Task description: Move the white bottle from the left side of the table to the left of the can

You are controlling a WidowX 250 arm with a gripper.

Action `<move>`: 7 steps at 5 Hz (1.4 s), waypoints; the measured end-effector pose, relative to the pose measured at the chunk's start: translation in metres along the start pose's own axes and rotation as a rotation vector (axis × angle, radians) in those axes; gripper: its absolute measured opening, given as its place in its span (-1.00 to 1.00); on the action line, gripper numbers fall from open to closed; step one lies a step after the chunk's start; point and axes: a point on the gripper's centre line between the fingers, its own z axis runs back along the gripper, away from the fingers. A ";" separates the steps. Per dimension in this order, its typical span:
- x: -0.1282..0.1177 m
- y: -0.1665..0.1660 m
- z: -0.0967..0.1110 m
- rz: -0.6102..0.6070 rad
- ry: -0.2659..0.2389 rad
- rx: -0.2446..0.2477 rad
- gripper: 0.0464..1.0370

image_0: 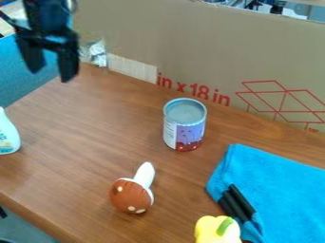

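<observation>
The brown wooden table is the biggest thing, and it holds up nearly all the others. With the view as a clock, the big cardboard sheet runs along the table's back from 11 to 3 o'clock. It stands up like a wall, maybe to block off the room behind. The bright blue cloth lies flat at 4 o'clock, with a few folds near its left side.

The black claw hangs at 10 o'clock, above the table's far left part. Its two fingers are spread wide and point down, with nothing pinched between them, so it looks free of any load.

The tin can is just right of the middle, toward 3 o'clock. It stands up on its flat bottom, which likely makes it steady. It has a purple and red label, but it is hard to tell if the grey top is a lid.

The toy mushroom is between 6 and 7 o'clock. It lies on its side, its white stem pointing to 1 o'clock, likely because its brown, spotted cap is too round to stand on. Part of a white bottle shows at 9 o'clock. A yellow toy pepper sits at 5 o'clock, just beside two thin black sticks resting by the cloth's folds.
</observation>
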 end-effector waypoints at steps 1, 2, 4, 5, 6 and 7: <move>-0.016 0.024 0.009 0.079 0.015 0.050 0.93; -0.035 0.048 0.007 0.188 0.075 0.066 0.93; -0.047 0.069 -0.007 0.312 0.111 0.030 0.93; -0.041 0.066 -0.012 0.304 0.091 0.018 0.93; -0.040 0.060 -0.021 0.285 0.102 0.005 0.93; -0.038 0.059 -0.027 0.283 0.113 0.023 0.93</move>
